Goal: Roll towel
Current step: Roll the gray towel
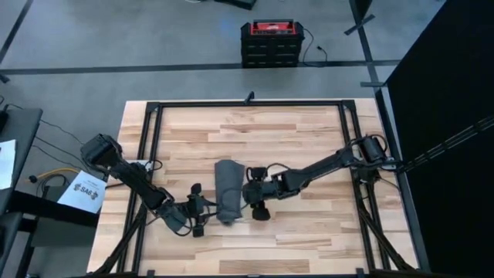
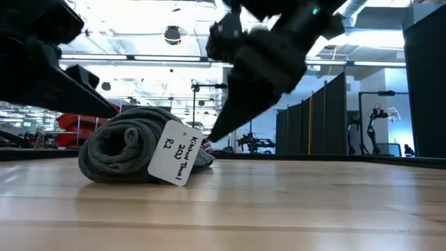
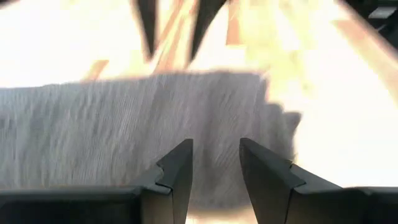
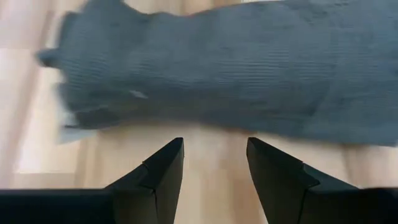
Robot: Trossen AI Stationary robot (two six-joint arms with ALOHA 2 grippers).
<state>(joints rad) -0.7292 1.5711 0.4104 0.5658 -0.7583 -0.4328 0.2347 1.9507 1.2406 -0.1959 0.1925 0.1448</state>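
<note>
While the towel point(image 1: 228, 191) lies rolled (tag attached), left gripper point(image 1: 197, 210) and right gripper point(image 1: 248, 192) flank it, fingers parted, empty.

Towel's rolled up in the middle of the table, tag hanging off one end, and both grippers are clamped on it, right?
Not quite. The towel is rolled with its tag on one end, but neither gripper holds it. The wrist views show the left gripper and right gripper open, empty, beside the roll.
</note>
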